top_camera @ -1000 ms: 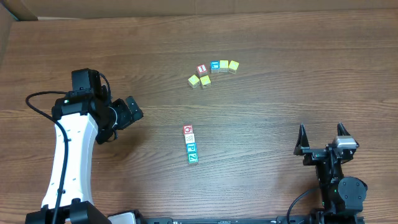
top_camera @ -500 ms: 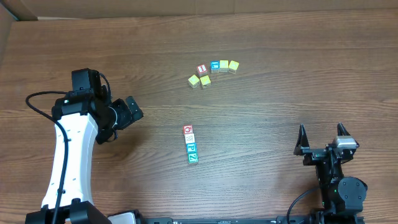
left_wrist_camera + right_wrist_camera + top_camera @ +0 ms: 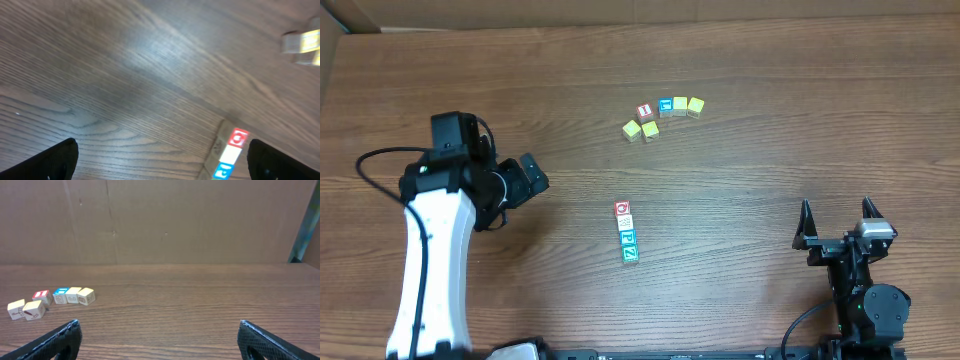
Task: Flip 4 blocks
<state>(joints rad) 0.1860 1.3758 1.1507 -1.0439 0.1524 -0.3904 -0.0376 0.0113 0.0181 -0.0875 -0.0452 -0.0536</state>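
Left pincer nudged leftward (jaws wide), yellow cubes beyond blocks.

Touching in one short column, far to near, red block, whitish block, blue block, green block

1. from overhead we get bright, even light and a sharp picture across the table.
2. in the left wrist view we see slight blur, a pale glare patch, and smeared blocks.
3. the right wrist view looks dimmer to us, yet crisp.
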